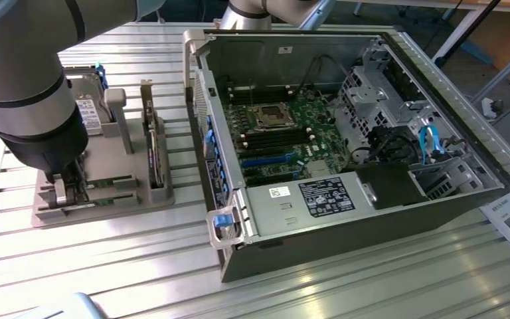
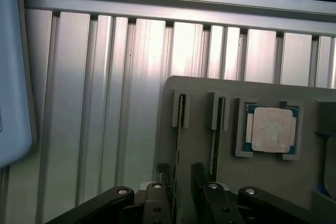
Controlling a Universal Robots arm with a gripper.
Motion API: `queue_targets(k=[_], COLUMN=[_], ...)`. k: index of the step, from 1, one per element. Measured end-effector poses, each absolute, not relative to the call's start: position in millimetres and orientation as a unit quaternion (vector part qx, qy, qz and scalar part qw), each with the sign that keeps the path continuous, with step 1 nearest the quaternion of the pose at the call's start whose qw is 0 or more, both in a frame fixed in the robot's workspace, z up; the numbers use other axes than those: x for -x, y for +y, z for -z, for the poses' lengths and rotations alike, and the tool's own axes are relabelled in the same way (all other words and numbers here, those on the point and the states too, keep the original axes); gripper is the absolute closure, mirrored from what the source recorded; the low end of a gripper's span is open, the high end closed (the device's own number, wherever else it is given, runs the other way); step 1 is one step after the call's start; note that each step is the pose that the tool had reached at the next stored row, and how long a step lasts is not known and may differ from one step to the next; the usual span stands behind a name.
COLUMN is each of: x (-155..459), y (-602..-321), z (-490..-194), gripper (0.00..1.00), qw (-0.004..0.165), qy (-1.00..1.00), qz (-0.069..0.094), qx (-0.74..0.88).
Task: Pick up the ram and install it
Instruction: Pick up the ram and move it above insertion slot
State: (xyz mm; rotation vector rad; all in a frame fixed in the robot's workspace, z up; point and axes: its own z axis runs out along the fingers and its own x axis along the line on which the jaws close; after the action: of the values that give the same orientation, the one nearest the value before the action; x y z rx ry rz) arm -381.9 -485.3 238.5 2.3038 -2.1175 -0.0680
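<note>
My pincer point(image 2: 181, 174) was open, one finger on each side of the ram point(image 2: 178, 135), which stood on its edge in the tray point(image 2: 262, 90). I thought a straight, soft squeeze would keep it from bending.

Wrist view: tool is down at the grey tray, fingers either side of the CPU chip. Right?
Not quite. The tool is down at the grey tray, but its fingers stand either side of a ram stick, not the CPU chip. The chip lies apart in its own pocket. The wrist view shows this.
</note>
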Motion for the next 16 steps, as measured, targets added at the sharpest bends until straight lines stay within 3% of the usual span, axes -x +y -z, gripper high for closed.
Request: queue_targets(k=[16], x=[382], y=[-487], z=[-222], gripper=[0.7], qw=[0.006], qy=[-0.676], qz=[0.022], qx=[-0.737])
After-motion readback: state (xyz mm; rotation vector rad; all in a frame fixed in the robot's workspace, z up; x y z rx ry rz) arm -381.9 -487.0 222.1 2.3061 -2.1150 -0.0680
